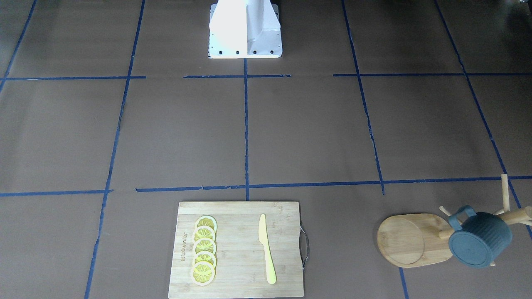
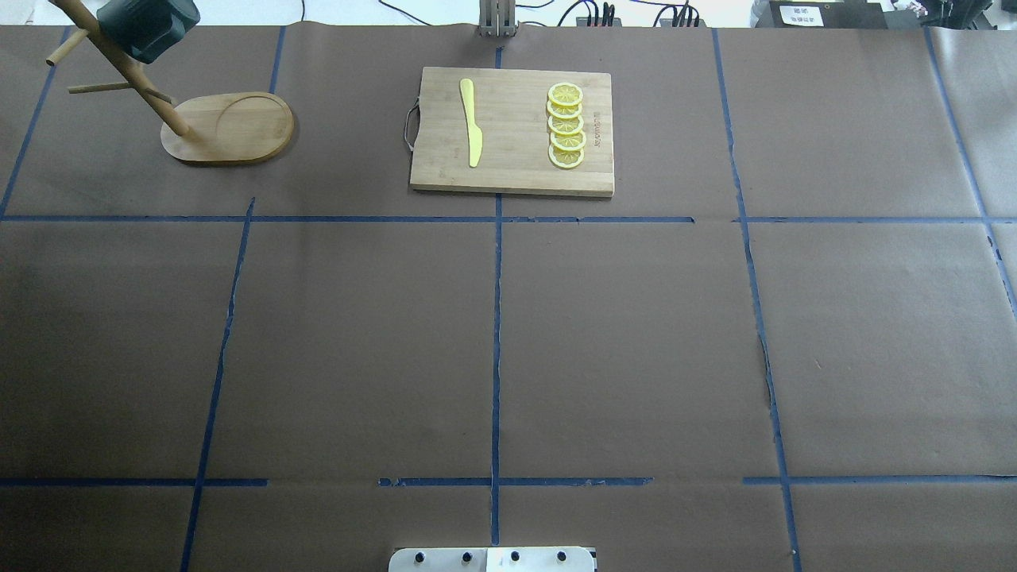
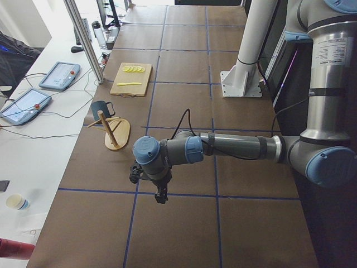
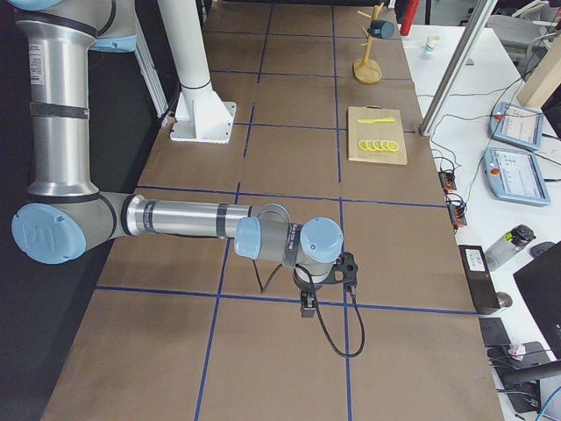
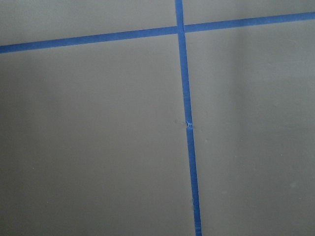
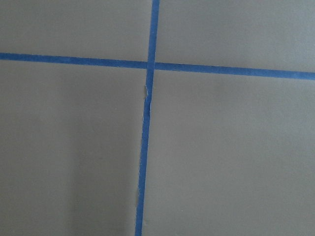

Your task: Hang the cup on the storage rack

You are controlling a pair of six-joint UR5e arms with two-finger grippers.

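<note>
The dark teal-grey ribbed cup (image 1: 480, 243) hangs by its handle on a peg of the light wooden storage rack (image 1: 409, 241), at the far left of the table in the overhead view, where cup (image 2: 147, 28) and rack (image 2: 230, 127) both show. My left gripper (image 3: 160, 196) shows only in the exterior left view, low over the table and well away from the rack; I cannot tell whether it is open. My right gripper (image 4: 308, 308) shows only in the exterior right view, far from the rack; I cannot tell its state. Both wrist views show only brown paper and blue tape.
A bamboo cutting board (image 1: 237, 249) lies at the table's far middle edge with a yellow knife (image 1: 266, 249) and a row of lemon slices (image 1: 203, 255) on it. The white robot base (image 1: 245, 29) stands at the near edge. Blue tape lines grid the brown table.
</note>
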